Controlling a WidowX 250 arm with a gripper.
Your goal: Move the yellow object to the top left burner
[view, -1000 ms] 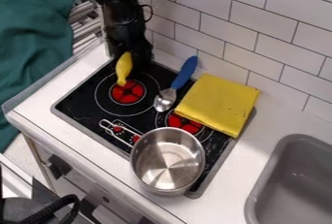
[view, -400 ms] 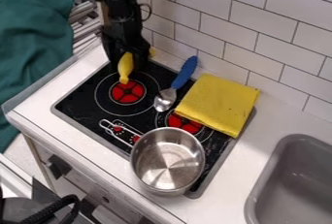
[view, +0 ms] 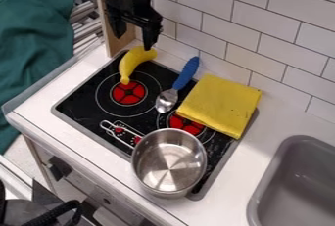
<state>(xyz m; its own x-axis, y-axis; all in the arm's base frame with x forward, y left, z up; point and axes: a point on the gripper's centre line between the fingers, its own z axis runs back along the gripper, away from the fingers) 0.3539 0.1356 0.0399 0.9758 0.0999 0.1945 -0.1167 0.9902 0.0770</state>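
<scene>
My gripper (view: 133,42) hangs above the back left corner of the stove, its two fingers apart with nothing between them. Just below it lies a yellow banana (view: 131,62), curved, reaching from the stove's back left edge onto the top left burner (view: 129,93). The banana's lower tip is beside the burner's red centre, and its other end points right, near the wall.
Right of that burner lies a spoon with a blue handle (view: 186,74). A folded yellow cloth (view: 221,103) covers the stove's back right. A metal pot (view: 169,164) stands at the front right, and a grey sink (view: 298,186) is farther right.
The gripper has risen off the banana, uncovering its upper end. The banana's lower end has hardly moved; the spoon, cloth and pot are unmoved.
</scene>
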